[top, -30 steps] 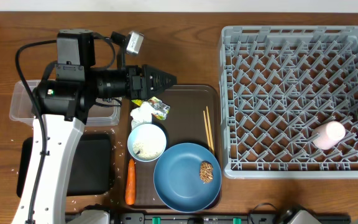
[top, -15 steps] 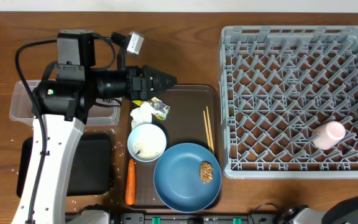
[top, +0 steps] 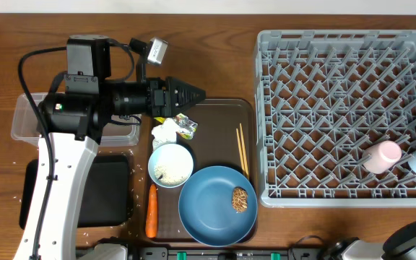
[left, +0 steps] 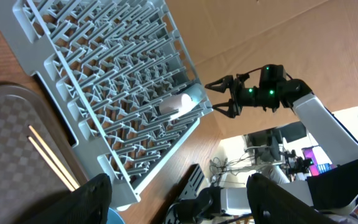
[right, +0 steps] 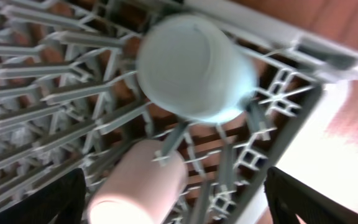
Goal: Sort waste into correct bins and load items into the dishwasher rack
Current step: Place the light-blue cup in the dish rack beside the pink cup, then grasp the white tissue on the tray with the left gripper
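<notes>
Two grippers, fingers apart on both, nothing held. Off rack (top: pixel 338 87) corner: right gripper (left: pixel 212 99). On pegs there: blue cup (right: pixel 194 68), blurred, just beside pink cup (right: pixel 135 186). Over tray (top: pixel 222 123) rim: left gripper (top: pixel 199 92), near wrapper (top: pixel 185 127), print too small to read.

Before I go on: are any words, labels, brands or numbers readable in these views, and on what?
No text can be read in any view.
Print on the wrapper: too small to read.
Small grey box, near the top of the overhead view: no label legible.
Lit screen, in the background of the left wrist view: blurred, unreadable.
</notes>
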You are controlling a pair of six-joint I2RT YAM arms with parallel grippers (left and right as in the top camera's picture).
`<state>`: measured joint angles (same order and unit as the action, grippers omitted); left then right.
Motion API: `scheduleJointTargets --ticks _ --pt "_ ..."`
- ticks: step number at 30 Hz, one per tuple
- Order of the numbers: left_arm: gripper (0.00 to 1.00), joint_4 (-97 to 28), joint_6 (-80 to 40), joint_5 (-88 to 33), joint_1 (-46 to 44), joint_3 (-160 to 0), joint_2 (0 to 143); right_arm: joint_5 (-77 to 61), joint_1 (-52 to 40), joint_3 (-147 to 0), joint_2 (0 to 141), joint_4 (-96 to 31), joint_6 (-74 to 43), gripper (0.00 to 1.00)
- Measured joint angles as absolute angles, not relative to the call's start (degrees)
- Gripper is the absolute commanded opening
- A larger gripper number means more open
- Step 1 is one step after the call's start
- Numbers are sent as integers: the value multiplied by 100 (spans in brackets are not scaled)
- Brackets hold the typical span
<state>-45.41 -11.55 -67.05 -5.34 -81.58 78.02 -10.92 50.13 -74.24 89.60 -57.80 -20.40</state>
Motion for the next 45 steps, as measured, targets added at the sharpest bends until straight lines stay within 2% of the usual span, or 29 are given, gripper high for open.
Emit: scheduleJointTargets --ticks 2,6,9,12,18,26,36,39,44,45 --pt "71 -4615 -1122 -6670 -534 -8158 7802 -1431 5013 -7454 8938 -5774 -1992 77" --pt "70 -5037 -921 -6228 -537 -8158 7802 -2386 5004 -7542 8672 -5760 -1776 78" --pt "70 -5577 -674 -5607 -604 -8158 7802 -2880 4875 -7607 8101 -5784 -1605 84" --pt "70 -6158 -497 -4510 -790 -8156 7800 -3105 4471 -7684 7363 -5843 -1380 98" --pt "70 -6541 -443 -2611 -1033 -8066 7800 -3426 3264 -7806 6285 -5922 -1085 99" --pt "69 -5714 -502 -1564 -1232 -7194 7891 -3485 2375 -7806 6326 -6060 -1002 98" --pt "69 -4571 -1037 -707 -1334 -6759 9260 -3496 2333 -7806 6351 -6265 -1000 96" --pt "59 -4442 -1096 -685 -1337 -6759 9653 -3492 2333 -7806 6351 -6326 -1000 96" --pt "49 -4235 -1149 -714 -1358 -6757 10099 -3446 2331 -7806 6351 -6329 -998 95" --pt "44 -4211 -1157 -718 -1363 -6755 10123 -3446 2331 -7806 6351 -6331 -1000 95"
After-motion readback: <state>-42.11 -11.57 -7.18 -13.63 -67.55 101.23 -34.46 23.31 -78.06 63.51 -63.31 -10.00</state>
